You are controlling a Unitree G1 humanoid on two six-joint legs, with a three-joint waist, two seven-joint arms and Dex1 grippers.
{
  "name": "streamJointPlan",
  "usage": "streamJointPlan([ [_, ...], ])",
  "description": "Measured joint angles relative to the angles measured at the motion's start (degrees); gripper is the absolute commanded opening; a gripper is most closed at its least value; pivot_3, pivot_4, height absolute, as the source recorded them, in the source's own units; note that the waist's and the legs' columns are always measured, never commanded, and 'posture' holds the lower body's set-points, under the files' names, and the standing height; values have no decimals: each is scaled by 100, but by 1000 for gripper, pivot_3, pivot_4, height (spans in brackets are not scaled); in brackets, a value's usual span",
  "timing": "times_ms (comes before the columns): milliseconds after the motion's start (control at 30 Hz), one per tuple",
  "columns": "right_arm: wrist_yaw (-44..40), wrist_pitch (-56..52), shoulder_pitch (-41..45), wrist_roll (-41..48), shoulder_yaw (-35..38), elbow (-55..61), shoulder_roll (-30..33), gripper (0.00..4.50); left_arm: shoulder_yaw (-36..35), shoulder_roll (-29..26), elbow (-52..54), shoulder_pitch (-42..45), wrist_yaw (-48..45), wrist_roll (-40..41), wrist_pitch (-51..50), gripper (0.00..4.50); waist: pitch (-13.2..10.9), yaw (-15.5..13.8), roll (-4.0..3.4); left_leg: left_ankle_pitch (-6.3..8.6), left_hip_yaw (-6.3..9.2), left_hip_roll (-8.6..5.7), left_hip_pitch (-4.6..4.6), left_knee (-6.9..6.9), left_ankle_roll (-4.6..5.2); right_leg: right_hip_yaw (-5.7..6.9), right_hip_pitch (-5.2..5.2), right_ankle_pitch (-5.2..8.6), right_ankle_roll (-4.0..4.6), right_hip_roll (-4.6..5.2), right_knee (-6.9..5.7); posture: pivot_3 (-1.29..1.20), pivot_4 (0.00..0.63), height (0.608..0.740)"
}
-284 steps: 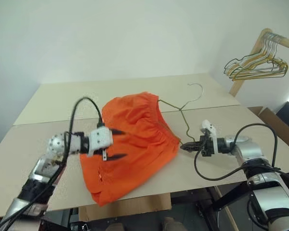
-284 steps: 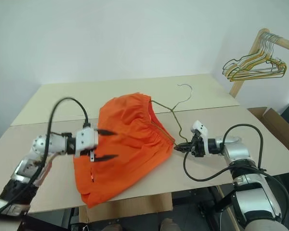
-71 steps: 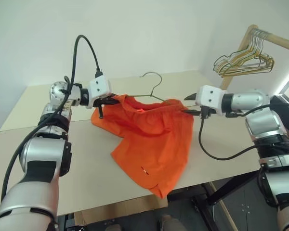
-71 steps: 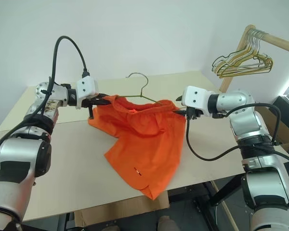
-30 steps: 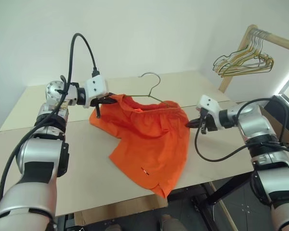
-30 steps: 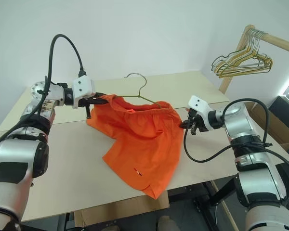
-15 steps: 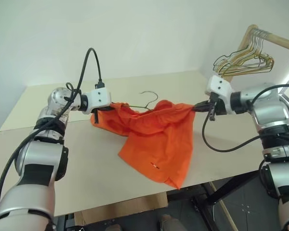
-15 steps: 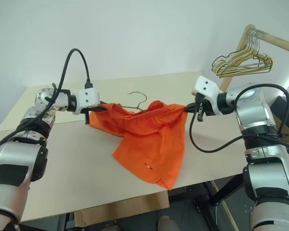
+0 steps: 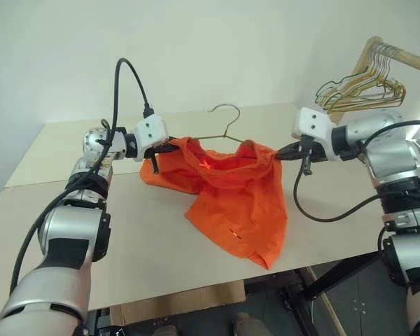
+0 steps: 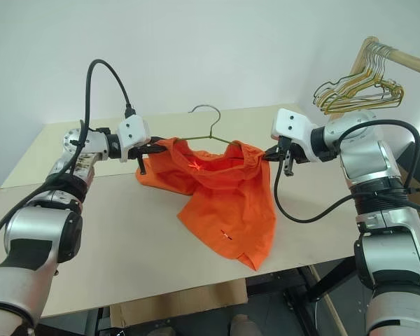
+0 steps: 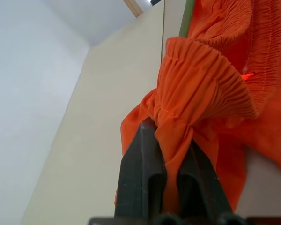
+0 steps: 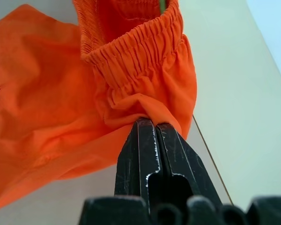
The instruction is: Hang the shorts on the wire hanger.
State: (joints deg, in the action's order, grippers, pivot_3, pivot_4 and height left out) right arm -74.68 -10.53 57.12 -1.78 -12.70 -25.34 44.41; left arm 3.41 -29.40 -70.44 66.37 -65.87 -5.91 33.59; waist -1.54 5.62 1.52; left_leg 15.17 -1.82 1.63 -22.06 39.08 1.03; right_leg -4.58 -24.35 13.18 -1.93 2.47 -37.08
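The left gripper [image 9: 169, 148] has its fingers clamped on a bunched fold of the waistband at one end of the shorts [image 9: 234, 192]; the left wrist view shows the gathered orange elastic squeezed between the two black fingers [image 11: 145, 173]. The right gripper [image 9: 285, 153] has its fingers pressed together on the fabric just under the elastic at the other end, and in the right wrist view the cloth bulges out directly ahead of the fingertips [image 12: 147, 129]. Between the two sets of fingers the waistband spans in a sagging line, lifted above the desk [image 9: 126, 231], while the legs of the shorts hang down from it and trail onto the desk surface toward its near edge.

The wire hanger [image 9: 227, 120] lies along the waistband between the fingers, its hook rising above the orange cloth and one thin shoulder running toward the left fingers. A strip of wire shows inside the waistband opening in both wrist views, so the hanger appears to be at least partly threaded into the shorts.

As a judgement, the task is well advanced but not finished: the shorts are gathered on the hanger's frame, yet both ends are held by the fingers rather than hanging from the wire alone. Whether the waistband sits securely over both shoulders cannot be told.

A tiny pale tag [image 9: 232, 234] sits near one hem; no writing on it can be read, and no brand shows anywhere.
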Motion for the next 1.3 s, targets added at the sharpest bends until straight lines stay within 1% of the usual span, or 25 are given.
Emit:
streamJointPlan([
  [167,298,511,-1,-82,38,-21,-35,8,-2,3,22,-92,-83,55,0,0,0,2,0,0,0,0,1,0,0,0,0,0,0,0,0,-50,0,740],
  [200,295,559,-5,-54,53,-18,-41,428,-2,4,40,-110,-97,65,0,0,0,2,0,0,0,0,0,0,0,0,0,0,0,0,0,-50,0,740],
  [233,253,663,-31,-4,82,6,-35,606,-6,7,54,-126,-96,78,0,0,0,-1,0,0,1,0,0,0,0,0,0,0,0,0,0,-50,0,740],
  [333,128,1050,-233,72,95,137,12,1599,-73,34,64,-145,-104,174,-83,0,0,-2,0,0,1,0,0,0,0,1,3,0,0,1,2,-52,0,740],
  [500,215,1997,-387,-96,49,-99,31,1599,-127,34,95,-145,-150,209,-135,0,0,2,0,0,0,0,4,0,0,1,4,0,0,0,1,-51,0,740],
  [633,240,2111,-379,-91,52,-256,-8,1599,-140,33,140,-158,-276,304,-140,0,0,13,0,0,1,1,7,0,0,0,6,-1,1,-1,0,-48,0,740],
  [767,475,2098,-207,-163,48,-633,-189,1599,-143,35,224,-202,-348,342,-145,0,0,14,0,-1,0,1,10,1,-1,-2,7,-1,2,0,-1,-43,0,740],
  [800,484,2057,-145,-160,49,-679,-209,1961,-146,36,229,-215,-355,354,-146,0,0,12,0,-1,0,1,10,0,-1,-2,7,-1,2,-1,-1,-42,0,740],
  [867,451,2036,-104,-139,52,-676,-215,2449,-145,39,240,-249,-354,369,-146,0,0,5,0,-1,2,2,8,0,0,0,8,-1,2,-1,0,-41,0,740],
  [900,383,2036,-114,-131,52,-673,-215,2893,-145,39,240,-274,-348,369,-146,0,0,2,0,0,1,1,6,0,0,0,7,-1,2,0,1,-41,0,740],
  [1033,362,2048,-145,-138,51,-635,-221,4211,-144,39,240,-347,-339,369,-159,0,0,2,0,-1,1,1,4,0,0,0,7,-1,2,1,1,-42,0,740],
  [1133,372,2032,-142,-135,51,-681,-265,4211,-205,46,244,-347,-403,416,-226,0,0,6,0,-1,1,1,7,0,0,0,7,-1,2,0,0,-44,0,740],
  [1300,-67,1677,-137,203,54,-676,-405,4211,-233,63,350,-347,-654,563,-266,0,0,14,0,-1,2,1,9,0,0,0,9,-2,3,0,-1,-48,0,740],
])
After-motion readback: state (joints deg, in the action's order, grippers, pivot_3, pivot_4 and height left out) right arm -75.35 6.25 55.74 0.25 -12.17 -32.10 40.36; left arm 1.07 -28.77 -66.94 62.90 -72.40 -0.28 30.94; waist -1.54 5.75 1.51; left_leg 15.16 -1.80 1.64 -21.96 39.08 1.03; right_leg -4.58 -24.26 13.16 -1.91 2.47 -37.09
